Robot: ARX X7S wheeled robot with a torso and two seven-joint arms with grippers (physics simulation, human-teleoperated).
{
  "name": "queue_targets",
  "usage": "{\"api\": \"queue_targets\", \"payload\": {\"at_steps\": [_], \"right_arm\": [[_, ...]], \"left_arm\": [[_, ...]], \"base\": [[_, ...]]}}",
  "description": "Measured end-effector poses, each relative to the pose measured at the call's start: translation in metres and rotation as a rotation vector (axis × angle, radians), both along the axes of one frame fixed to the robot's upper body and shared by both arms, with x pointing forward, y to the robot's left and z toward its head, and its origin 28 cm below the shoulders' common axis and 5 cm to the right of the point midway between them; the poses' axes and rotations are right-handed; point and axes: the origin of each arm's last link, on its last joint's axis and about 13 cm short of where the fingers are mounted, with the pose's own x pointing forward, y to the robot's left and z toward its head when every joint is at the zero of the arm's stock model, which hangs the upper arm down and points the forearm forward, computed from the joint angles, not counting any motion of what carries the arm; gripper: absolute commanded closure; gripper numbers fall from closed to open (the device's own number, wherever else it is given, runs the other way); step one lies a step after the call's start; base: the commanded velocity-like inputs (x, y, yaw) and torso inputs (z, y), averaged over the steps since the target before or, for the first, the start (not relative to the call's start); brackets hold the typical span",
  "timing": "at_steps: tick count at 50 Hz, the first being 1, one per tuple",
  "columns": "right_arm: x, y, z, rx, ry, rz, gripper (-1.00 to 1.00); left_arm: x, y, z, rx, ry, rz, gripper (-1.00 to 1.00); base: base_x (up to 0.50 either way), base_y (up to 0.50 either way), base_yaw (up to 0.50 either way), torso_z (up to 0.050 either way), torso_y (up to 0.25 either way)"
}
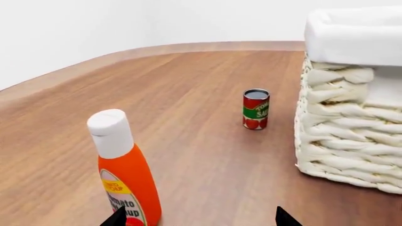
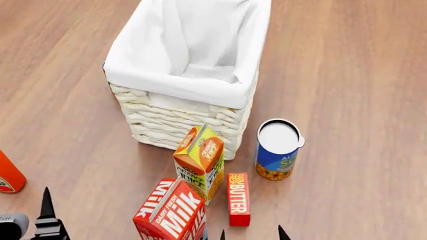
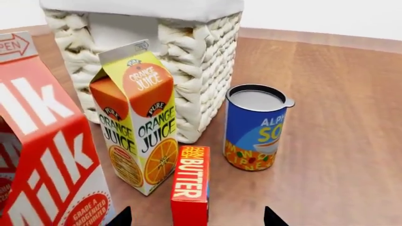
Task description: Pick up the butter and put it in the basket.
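The butter [image 2: 239, 198] is a small flat red box with white lettering, lying on the wooden table in front of the basket [image 2: 180, 117], between the milk carton and the blue can. In the right wrist view the butter [image 3: 190, 186] sits between my right gripper's fingertips [image 3: 122, 217], nearer the left one. My right gripper [image 3: 196, 217] is open, its tips showing at the bottom edge of the head view [image 2: 251, 234]. My left gripper [image 1: 199, 217] is open too, beside a ketchup bottle and far from the butter. The basket [image 1: 342, 127] has a white liner and is empty.
A milk carton [image 2: 170, 212] and an orange juice carton [image 2: 200, 162] stand left of the butter. A blue soup can [image 2: 277, 150] stands to its right. A ketchup bottle [image 1: 122, 172] and a tomato sauce can [image 1: 255, 109] stand left of the basket.
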Motion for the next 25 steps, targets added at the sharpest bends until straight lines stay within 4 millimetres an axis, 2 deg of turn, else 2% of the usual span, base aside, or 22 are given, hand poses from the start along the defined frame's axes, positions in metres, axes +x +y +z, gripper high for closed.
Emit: {"api": "queue_targets", "payload": {"at_steps": [25], "right_arm": [[0.014, -0.003, 0.005, 0.005, -0.01, 0.024, -1.0]], "left_arm": [[-0.003, -0.004, -0.001, 0.007, 0.001, -0.02, -1.0]], "base": [[0.0, 0.0, 0.0, 0.0, 0.0]]}}
